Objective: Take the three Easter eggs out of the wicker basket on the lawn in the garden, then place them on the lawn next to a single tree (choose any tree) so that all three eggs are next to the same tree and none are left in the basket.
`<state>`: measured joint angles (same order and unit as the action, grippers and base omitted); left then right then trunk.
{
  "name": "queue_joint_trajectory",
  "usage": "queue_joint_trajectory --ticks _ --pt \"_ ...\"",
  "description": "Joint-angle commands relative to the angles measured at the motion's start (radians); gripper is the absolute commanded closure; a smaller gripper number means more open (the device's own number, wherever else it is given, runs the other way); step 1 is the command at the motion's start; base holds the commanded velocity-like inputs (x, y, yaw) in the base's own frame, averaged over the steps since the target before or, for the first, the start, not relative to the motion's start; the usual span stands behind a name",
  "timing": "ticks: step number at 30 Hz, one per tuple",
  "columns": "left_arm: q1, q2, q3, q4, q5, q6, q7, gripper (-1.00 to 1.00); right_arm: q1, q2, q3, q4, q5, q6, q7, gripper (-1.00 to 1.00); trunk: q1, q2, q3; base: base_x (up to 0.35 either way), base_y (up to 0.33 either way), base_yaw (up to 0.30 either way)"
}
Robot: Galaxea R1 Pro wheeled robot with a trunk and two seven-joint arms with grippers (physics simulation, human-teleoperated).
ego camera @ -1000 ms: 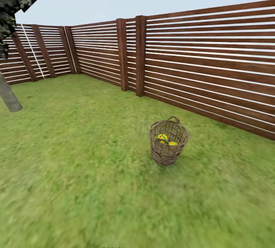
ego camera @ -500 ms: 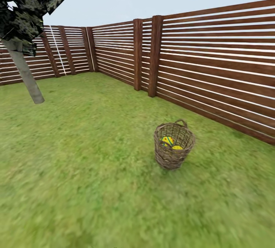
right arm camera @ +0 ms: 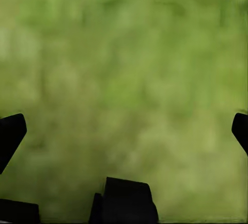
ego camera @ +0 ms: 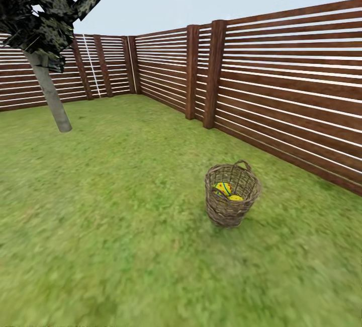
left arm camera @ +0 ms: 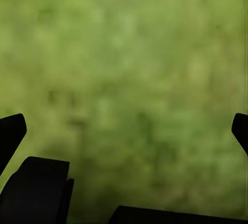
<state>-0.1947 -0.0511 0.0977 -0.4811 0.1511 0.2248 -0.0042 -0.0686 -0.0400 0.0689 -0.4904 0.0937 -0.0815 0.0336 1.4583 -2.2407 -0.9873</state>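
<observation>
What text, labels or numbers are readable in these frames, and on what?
None readable in these views.
Wicker basket: plain weave, no label.
Easter eggs: painted patterns only, no lettering.
Fence: bare slats, no sign.
Tree: no markings.
Left hand and right hand: dark fingers over blurred lawn, no print.

1 wicker basket (ego camera: 232,201), 2 visible Easter eggs (ego camera: 223,188), 1 tree (ego camera: 49,90).

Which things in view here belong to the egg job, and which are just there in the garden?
Belong to the job:
wicker basket
Easter eggs inside it, two visible
lawn
tree with the pale grey trunk
left gripper and right gripper, both open

Just there:
wooden slat fence
</observation>
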Motion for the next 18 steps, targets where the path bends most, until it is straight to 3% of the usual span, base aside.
queue_joint_trajectory --ticks 1,18 --pt "0.0 -0.001 0.004 -0.002 0.01 0.007 0.0 -1.0 0.0 0.0 0.002 0.01 0.01 -0.001 -0.001 -1.0 0.0 0.0 -0.001 0.0 -0.101 0.003" --pt "0.0 -0.001 0.004 -0.002 0.01 0.007 0.0 -1.0 0.0 -0.003 0.0 0.035 0.012 -0.011 0.0 -1.0 0.0 0.0 -0.001 0.0 -0.295 0.001"
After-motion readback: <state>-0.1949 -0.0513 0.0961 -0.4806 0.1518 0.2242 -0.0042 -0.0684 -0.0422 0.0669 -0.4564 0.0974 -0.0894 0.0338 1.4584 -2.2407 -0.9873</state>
